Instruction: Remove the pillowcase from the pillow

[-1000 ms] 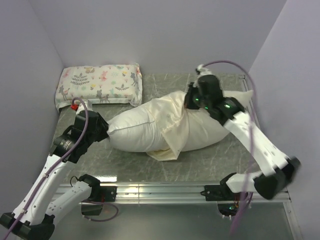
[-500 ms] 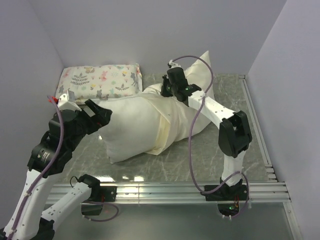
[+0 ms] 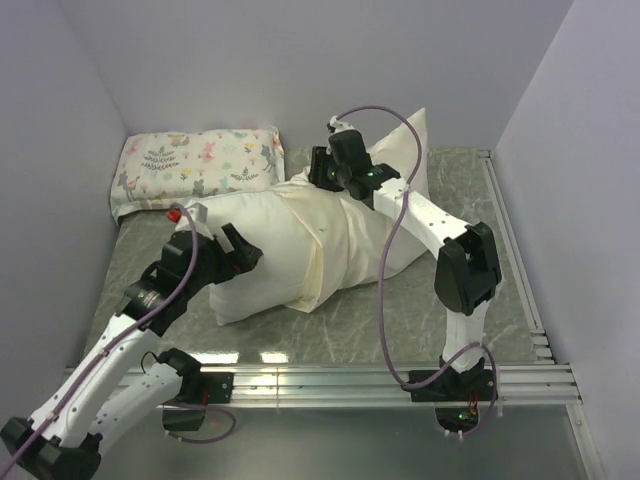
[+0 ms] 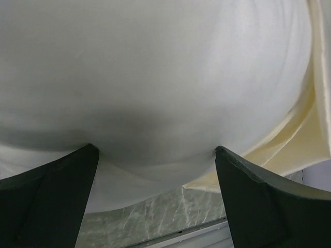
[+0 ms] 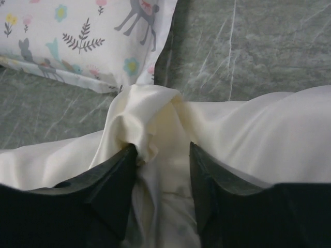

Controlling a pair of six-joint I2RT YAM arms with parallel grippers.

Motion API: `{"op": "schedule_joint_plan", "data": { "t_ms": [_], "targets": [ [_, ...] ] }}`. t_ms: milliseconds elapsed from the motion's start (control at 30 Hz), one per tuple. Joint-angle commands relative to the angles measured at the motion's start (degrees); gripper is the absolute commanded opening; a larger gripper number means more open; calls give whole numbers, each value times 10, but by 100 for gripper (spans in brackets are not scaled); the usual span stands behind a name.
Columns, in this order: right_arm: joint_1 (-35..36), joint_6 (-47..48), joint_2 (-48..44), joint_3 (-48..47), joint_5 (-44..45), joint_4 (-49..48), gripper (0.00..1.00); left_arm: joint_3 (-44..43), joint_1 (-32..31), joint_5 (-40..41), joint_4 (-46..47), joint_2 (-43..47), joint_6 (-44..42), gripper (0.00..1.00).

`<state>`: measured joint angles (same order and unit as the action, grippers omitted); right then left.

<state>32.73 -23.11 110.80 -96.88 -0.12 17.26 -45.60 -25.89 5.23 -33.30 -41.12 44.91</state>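
Left wrist view shows the left gripper opened wide. Its two fingers stand at both sides of the bare white end of the pillow and are not closed on it. At 3 o'clock hangs the edge of the cream pillowcase.

In the right wrist view the right gripper is half apart. A bunched fold of the pillowcase sits between its fingers and touches the one at 9 o'clock.

From the top, the pillow lies in the middle of the table, with the bare end toward 8 o'clock and the covered end toward 2 o'clock. The floral pillow lies just beside it at 10 o'clock.
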Motion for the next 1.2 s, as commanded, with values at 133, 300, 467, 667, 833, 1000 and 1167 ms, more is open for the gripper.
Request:
{"op": "schedule_joint_plan", "data": {
  "t_ms": [133, 300, 467, 667, 833, 1000, 1167],
  "targets": [
    [37, 25, -63, -60, 36, 126, 68, 26, -115, 62, 97, -105, 39, 99],
    [40, 32, -141, -37, 89, 121, 75, 46, -116, 110, 103, -183, 61, 93],
    [39, 52, -250, -3, 136, 118, 84, 41, -104, 148, 95, -212, 44, 17],
    [39, 55, -362, 151, 145, 99, 89, 8, -80, 156, 68, -206, 14, 0],
    [39, 59, -437, 386, 110, -4, 91, -14, -56, 145, 49, -200, -17, 0],
    [49, 56, -435, 491, 98, -89, 91, -39, -52, 132, 39, -209, -36, 0],
    [49, 42, -392, 471, 136, -67, 74, -55, -49, 130, 33, -200, -46, 0]
  ]
}}
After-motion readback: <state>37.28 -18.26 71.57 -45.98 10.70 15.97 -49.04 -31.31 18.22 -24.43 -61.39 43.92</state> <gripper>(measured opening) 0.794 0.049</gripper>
